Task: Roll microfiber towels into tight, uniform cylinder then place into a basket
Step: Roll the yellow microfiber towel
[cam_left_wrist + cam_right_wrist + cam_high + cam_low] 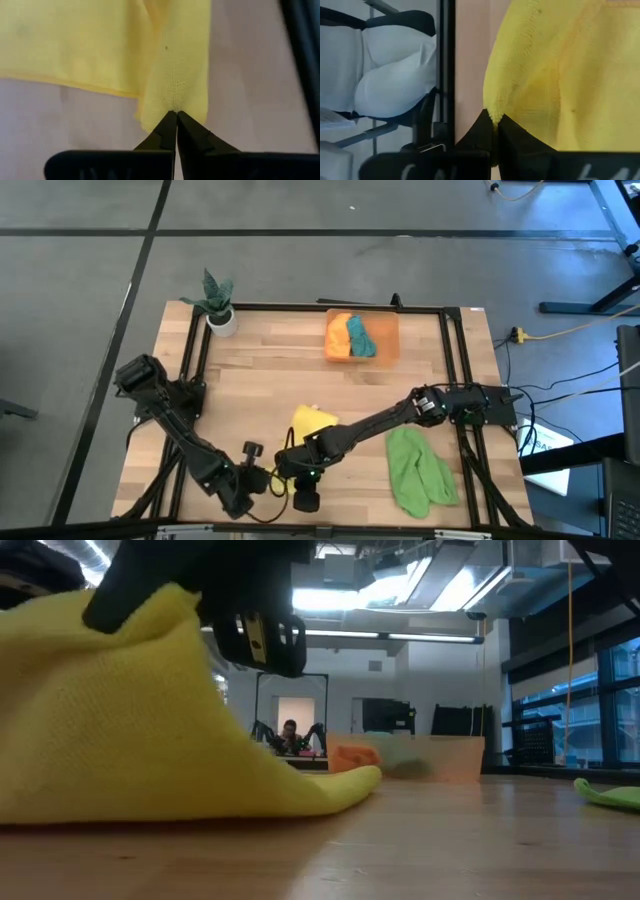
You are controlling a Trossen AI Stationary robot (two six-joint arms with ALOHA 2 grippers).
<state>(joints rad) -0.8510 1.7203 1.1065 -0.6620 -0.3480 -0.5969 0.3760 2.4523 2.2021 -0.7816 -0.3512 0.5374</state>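
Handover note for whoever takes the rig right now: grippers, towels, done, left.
Left gripper: shut on a corner of the yellow towel, near edge of the table.
Right gripper: shut on another edge of the yellow towel.
Done: orange towel and teal towel lie in the basket.
Left: roll and basket the yellow towel, then the green towel, lying loose on the right.

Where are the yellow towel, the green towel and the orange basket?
yellow towel (310,421): high view, its bare upper part.
green towel (415,468): high view, its middle.
orange basket (388,332): high view, its right wall.
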